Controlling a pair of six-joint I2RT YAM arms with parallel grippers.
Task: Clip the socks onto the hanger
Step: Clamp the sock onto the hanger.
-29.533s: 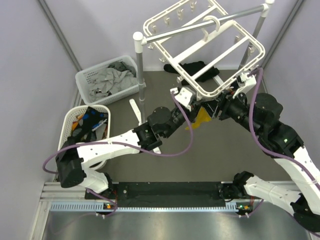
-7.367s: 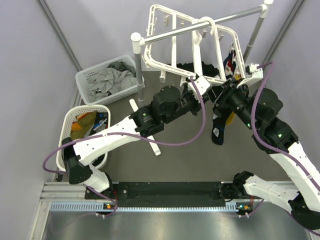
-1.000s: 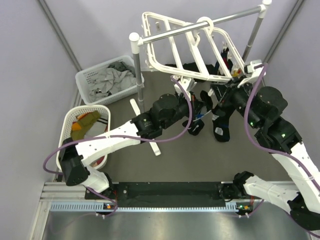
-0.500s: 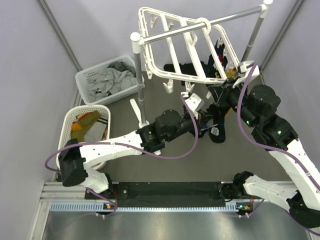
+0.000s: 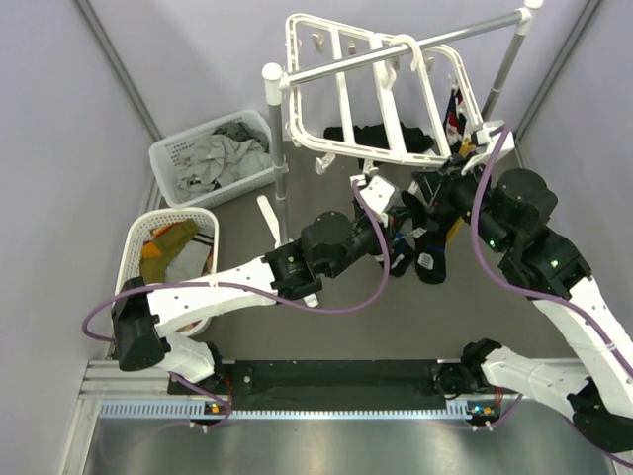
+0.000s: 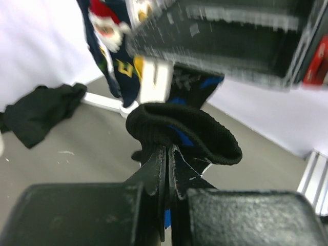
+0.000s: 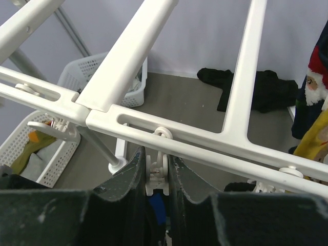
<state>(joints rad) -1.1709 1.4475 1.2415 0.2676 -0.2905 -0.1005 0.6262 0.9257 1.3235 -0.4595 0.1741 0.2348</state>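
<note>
The left tool (image 6: 166, 154) is clenched on the ribbed cuff of a black sock with blue marks (image 6: 190, 128). The cuff is bunched in a roll just above the fingertips and the rest of the sock drops away beneath, so its long axis runs roughly 12 to 6. Seen from above, this tool sits at about 7 o'clock from the right tool (image 7: 155, 164), near it and below the lower edge of the white hanger (image 7: 128, 56). The right tool is grasping a small dangling clip (image 7: 155, 180), one finger pressed on each side, just under a hanger bar. A scrap of blue and black cloth shows at 6 o'clock of the clip; whether it touches the clip's mouth I cannot tell. The coming move likely turns on lifting the cuff straight up from 6 o'clock into that clip. At 3 o'clock a navy Santa sock (image 7: 311, 84) and a yellow sock (image 7: 313, 141) hang
</note>
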